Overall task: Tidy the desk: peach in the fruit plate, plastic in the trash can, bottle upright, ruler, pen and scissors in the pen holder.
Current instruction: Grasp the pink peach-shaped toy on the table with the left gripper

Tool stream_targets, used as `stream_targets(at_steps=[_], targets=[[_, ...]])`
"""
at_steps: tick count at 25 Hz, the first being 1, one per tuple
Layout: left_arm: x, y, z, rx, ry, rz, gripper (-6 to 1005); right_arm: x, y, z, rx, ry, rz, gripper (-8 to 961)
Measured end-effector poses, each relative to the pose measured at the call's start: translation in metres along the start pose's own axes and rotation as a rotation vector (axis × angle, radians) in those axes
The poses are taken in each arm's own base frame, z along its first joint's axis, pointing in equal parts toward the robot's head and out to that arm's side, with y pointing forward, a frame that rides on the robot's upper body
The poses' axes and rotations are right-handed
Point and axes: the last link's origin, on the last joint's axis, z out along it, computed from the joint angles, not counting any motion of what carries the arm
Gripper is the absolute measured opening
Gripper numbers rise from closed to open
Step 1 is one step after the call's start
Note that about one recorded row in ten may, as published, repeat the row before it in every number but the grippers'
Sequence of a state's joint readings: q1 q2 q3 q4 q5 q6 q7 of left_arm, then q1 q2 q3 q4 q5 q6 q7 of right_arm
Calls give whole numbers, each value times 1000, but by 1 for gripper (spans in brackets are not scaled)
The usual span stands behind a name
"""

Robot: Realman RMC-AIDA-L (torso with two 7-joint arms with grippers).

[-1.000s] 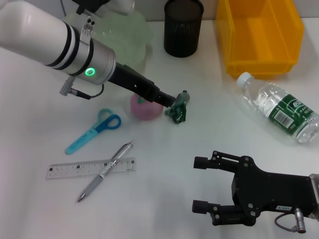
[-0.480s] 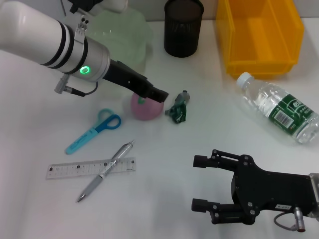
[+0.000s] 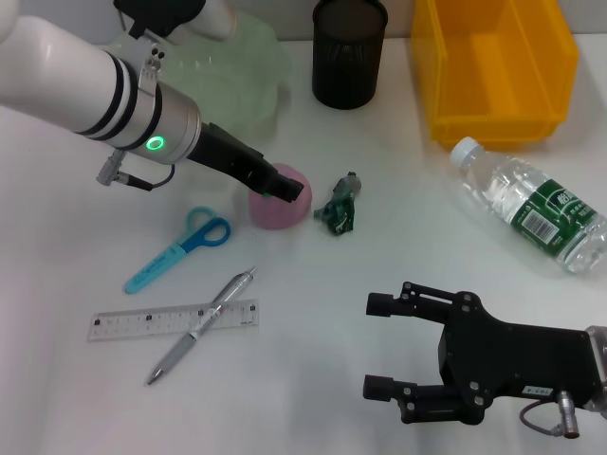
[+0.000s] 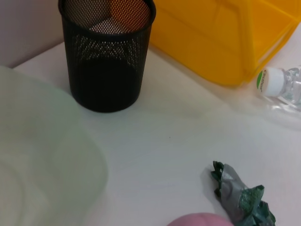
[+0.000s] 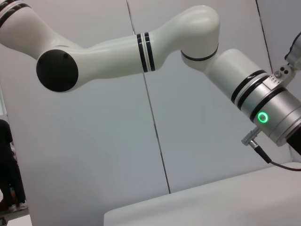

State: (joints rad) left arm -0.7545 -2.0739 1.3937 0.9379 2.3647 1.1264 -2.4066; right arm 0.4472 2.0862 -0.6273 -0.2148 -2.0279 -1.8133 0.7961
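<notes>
A pink peach (image 3: pixel 277 210) rests mid-table, and my left gripper (image 3: pixel 285 187) hovers right over its top. Just right of it lies the crumpled green plastic (image 3: pixel 339 209); the left wrist view shows that plastic (image 4: pixel 240 200) beside the peach's edge (image 4: pixel 200 220). The pale green fruit plate (image 3: pixel 242 66) stands at the back left. A clear bottle (image 3: pixel 531 204) lies on its side at the right. Blue scissors (image 3: pixel 180 248), a silver pen (image 3: pixel 201 324) and a clear ruler (image 3: pixel 142 322) lie front left. The black mesh pen holder (image 3: pixel 349 52) stands at the back. My right gripper (image 3: pixel 379 347) is parked open at the front right.
A yellow bin (image 3: pixel 493 66) stands at the back right, next to the pen holder (image 4: pixel 107 61). My left arm's white forearm (image 3: pixel 85 81) crosses above the plate's front side. The pen lies across the ruler.
My left gripper has drawn back to the left, from beside the plastic to over the peach. The right arm has barely moved.
</notes>
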Motion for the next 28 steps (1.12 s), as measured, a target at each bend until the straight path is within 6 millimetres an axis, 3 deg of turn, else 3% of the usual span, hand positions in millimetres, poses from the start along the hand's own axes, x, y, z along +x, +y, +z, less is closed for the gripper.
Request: stream_targets(at_steps=[28], targets=[[-7,0,13,-1,-21,-16,782,0,-2,1,3,6,-13,826]])
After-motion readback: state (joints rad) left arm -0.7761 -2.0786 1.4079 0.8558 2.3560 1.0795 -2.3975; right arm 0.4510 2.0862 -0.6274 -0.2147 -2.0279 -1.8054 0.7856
